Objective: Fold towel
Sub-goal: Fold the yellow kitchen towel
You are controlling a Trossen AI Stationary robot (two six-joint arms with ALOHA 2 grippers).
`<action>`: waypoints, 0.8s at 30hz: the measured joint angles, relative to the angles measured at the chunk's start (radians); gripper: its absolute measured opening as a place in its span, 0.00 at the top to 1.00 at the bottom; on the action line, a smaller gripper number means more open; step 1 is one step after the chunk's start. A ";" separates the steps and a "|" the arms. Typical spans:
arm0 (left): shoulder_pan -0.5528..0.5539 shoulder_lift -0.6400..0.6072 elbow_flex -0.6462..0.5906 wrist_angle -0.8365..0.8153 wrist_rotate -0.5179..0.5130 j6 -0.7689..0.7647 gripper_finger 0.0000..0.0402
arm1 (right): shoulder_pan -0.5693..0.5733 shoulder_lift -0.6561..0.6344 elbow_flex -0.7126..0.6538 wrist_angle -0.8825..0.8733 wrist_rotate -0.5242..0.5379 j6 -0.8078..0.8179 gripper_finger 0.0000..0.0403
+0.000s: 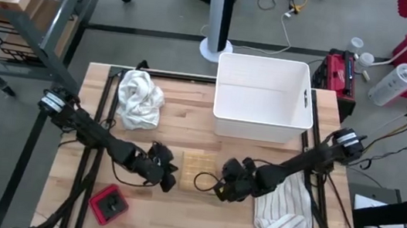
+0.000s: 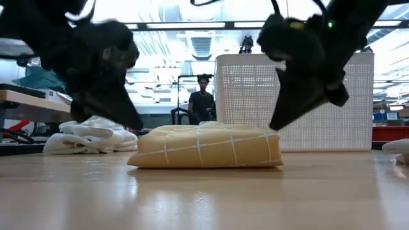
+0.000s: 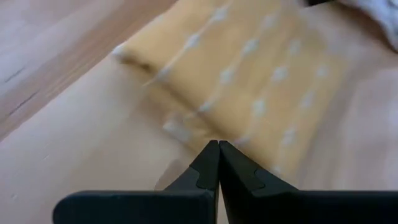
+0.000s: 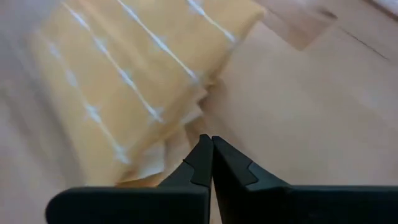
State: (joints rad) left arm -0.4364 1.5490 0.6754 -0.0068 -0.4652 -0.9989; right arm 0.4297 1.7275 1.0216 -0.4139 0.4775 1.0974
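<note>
- The small yellow cloth towel with a white grid pattern (image 1: 194,164) lies already folded into a thick, compact square at the middle of the pale wooden table (image 1: 167,219), between the two arms.
- The left gripper (image 1: 167,176) hangs just off the towel's left edge, its jaws pressed fully together and holding nothing; its wrist view shows the closed tips (image 3: 219,149) just short of the cloth's layered edge.
- The right gripper (image 1: 220,184) mirrors it at the right edge, jaws likewise shut and empty.
- Both tips sit near the cloth but apart from it in the low view, slanting inward above its ends; this suggests the cloth is about to be gripped again rather than finished and released.
- A crumpled white towel (image 1: 139,98), a white plastic bin (image 1: 263,98) and a striped cloth (image 1: 284,213) lie around, probably other laundry.
</note>
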 joint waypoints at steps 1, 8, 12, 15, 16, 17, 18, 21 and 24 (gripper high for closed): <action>0.005 0.001 -0.012 0.007 0.000 -0.025 1.00 | -0.002 -0.016 -0.007 0.018 -0.004 -0.014 0.97; 0.042 0.002 -0.050 0.019 0.021 -0.074 1.00 | -0.034 -0.138 -0.133 0.201 -0.035 -0.051 0.80; 0.045 0.010 -0.038 0.023 0.037 -0.042 1.00 | -0.073 -0.147 -0.252 0.469 -0.116 -0.051 0.68; 0.049 0.017 -0.035 0.070 0.045 -0.005 1.00 | -0.104 -0.104 -0.326 0.703 -0.187 -0.050 0.62; 0.055 0.018 -0.037 0.079 0.059 0.004 1.00 | -0.115 -0.089 -0.345 0.745 -0.202 -0.044 0.60; 0.061 0.024 -0.036 0.095 0.073 0.004 1.00 | -0.124 -0.075 -0.355 0.771 -0.208 -0.039 0.58; 0.066 0.030 -0.035 0.095 0.083 0.003 1.00 | -0.131 -0.059 -0.359 0.792 -0.213 -0.031 0.56; 0.092 0.060 -0.034 0.090 0.110 -0.005 1.00 | -0.147 -0.020 -0.361 0.798 -0.217 -0.004 0.52; 0.111 0.094 -0.018 0.094 0.158 0.009 1.00 | -0.154 0.019 -0.355 0.839 -0.238 -0.013 0.49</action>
State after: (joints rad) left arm -0.3255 1.6431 0.6569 0.0872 -0.3077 -0.9901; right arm 0.2755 1.7468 0.6663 0.4248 0.2398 1.0841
